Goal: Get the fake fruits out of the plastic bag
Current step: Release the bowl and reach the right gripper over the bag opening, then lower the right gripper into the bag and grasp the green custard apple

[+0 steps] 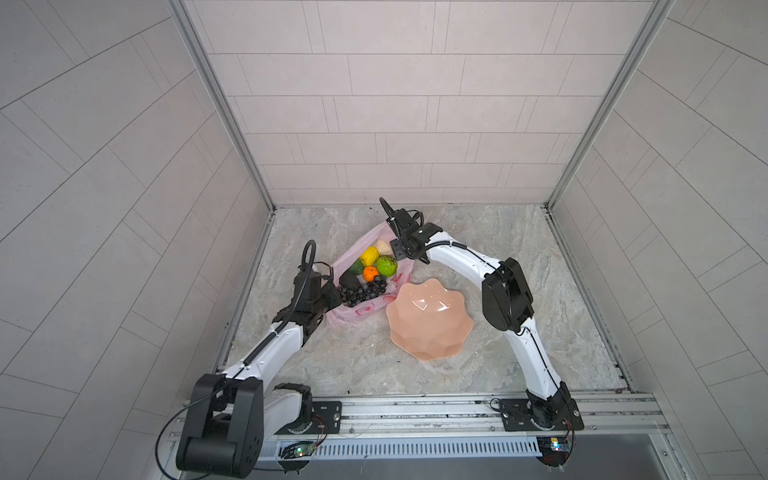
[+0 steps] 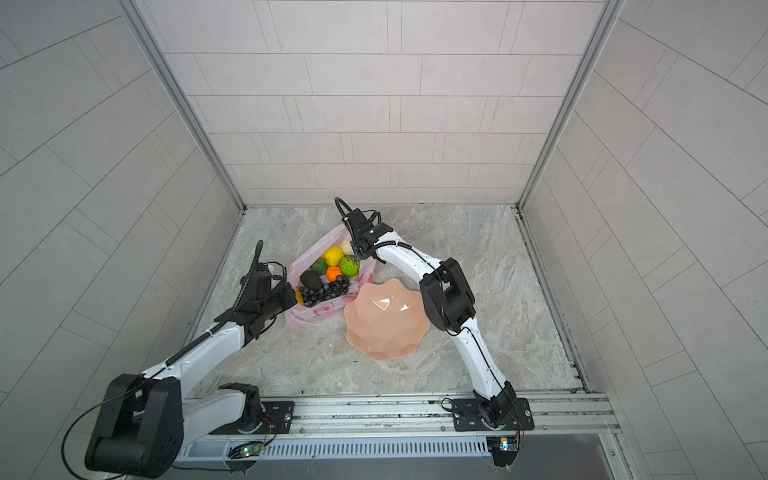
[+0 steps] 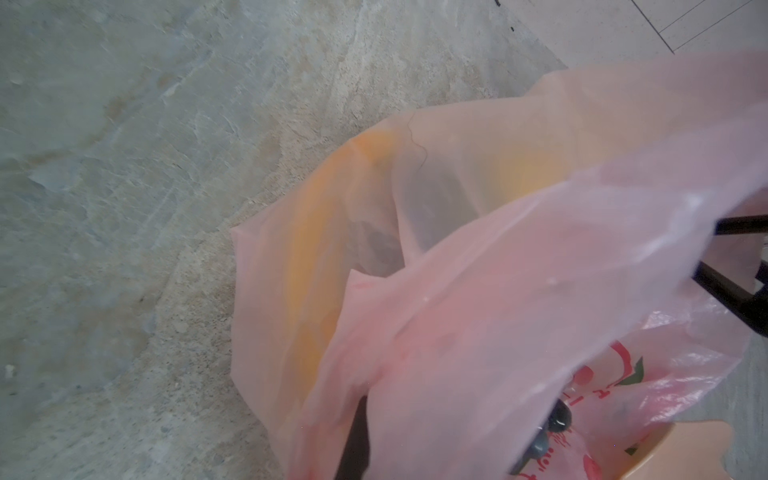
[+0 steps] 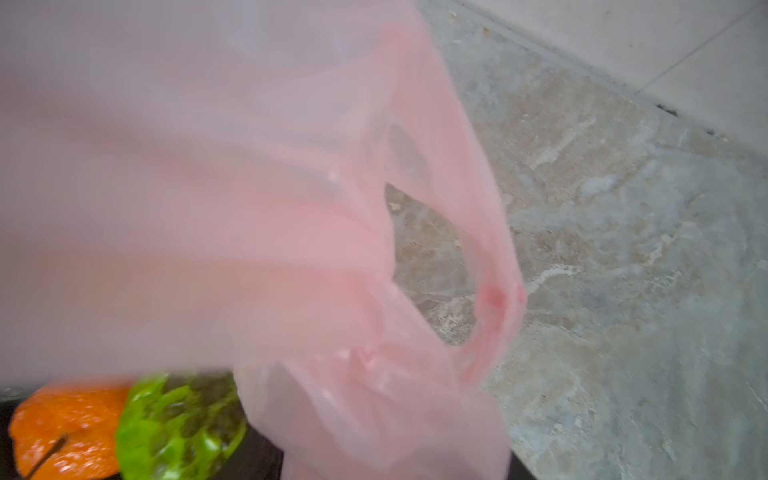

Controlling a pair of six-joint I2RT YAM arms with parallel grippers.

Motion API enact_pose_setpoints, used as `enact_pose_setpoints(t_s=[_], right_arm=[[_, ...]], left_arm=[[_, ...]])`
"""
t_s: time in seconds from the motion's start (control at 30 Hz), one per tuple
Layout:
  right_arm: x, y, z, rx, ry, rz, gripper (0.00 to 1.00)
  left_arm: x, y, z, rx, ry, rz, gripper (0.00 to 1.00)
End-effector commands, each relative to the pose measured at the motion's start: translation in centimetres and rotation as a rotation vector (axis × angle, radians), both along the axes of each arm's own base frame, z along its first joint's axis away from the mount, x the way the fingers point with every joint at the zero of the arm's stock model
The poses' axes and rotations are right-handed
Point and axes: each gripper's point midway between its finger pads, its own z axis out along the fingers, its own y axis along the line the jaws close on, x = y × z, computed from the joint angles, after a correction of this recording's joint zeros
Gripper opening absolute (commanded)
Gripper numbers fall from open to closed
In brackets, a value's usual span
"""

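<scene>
The pink plastic bag [image 1: 361, 309] lies open on the marble floor in both top views. Inside sit a yellow fruit [image 1: 368, 255], a cream pear [image 1: 384, 248], a bumpy green fruit [image 1: 386, 266], an orange [image 1: 370, 273], a dark avocado [image 1: 350, 281] and grapes [image 1: 365, 292]. A banana [image 3: 307, 266] shows yellow through the film. My left gripper [image 1: 334, 291] is shut on the bag's left rim, one dark finger [image 3: 357, 440] showing under the film. My right gripper [image 1: 398, 249] is at the far rim, jaws apart, with bag film [image 4: 374, 395] draped between them.
A peach scalloped bowl [image 1: 428, 328] stands right of the bag, near its front corner. Tiled walls close in the back and both sides. A metal rail [image 1: 415, 409] carrying both arm bases runs along the front.
</scene>
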Motion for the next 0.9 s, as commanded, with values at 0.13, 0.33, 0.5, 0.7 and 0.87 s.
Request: enact_pose_setpoints(t_s=[0.13,0.33,0.5,0.7,0.87], right_arm=[[1.5,-6.0,-0.5,-0.035,0.022,-0.137,0.49],[0.2,-3.5,0.5,0.029,0.023,-0.063,0.57],[-1.7,-2.1,2.8,0.033,0.003,0.001,0.68],[-4.5,-2.1,5.6,0.012,-0.045,0.029,0.73],[-6.9,-0.3,6.8,0.064,-0.055,0.075,0.72]], left_arm=[[0.5,0.8,0.6,0.04,-0.021,0.035,0.01],[1.5,-1.5,-0.2,-0.03,0.007,-0.069,0.02],[1.7,-2.7,0.3,-0.029,-0.012,-0.12,0.03],[1.6,-2.8,0.9,-0.021,-0.034,-0.124,0.03],[1.6,-3.0,1.1,-0.026,-0.041,-0.132,0.03]])
